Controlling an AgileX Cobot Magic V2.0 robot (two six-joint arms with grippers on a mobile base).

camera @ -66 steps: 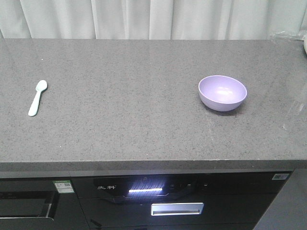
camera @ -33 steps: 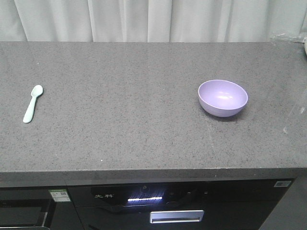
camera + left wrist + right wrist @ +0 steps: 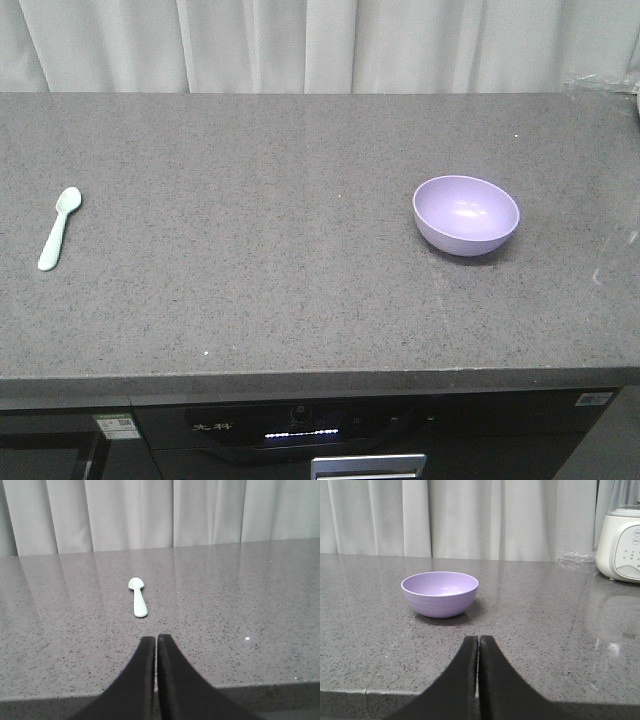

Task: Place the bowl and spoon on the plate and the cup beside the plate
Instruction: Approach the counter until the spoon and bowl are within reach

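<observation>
Grey countertop (image 3: pixel 250 300): speckled stone spanning the front view, with a pale curtain (image 3: pixel 300 45) behind its far edge.
Bowl (image 3: pixel 466 214): lavender, upright, on the countertop's right half, about midway between the far and near edges.
Spoon (image 3: pixel 59 228): pale mint, lying flat near the countertop's left end, scoop toward the far edge, handle toward the near edge.
Left gripper (image 3: pixel 156 642): black fingers pressed together with nothing between them, at the countertop's near edge, in line with the spoon and apart from it.
Right gripper (image 3: pixel 478 642): likewise clenched on nothing, at the countertop's near edge, facing the bowl without touching it.
White appliance (image 3: pixel 622 547): at the countertop's far right, with crinkled clear plastic (image 3: pixel 575 559) beside it.
</observation>
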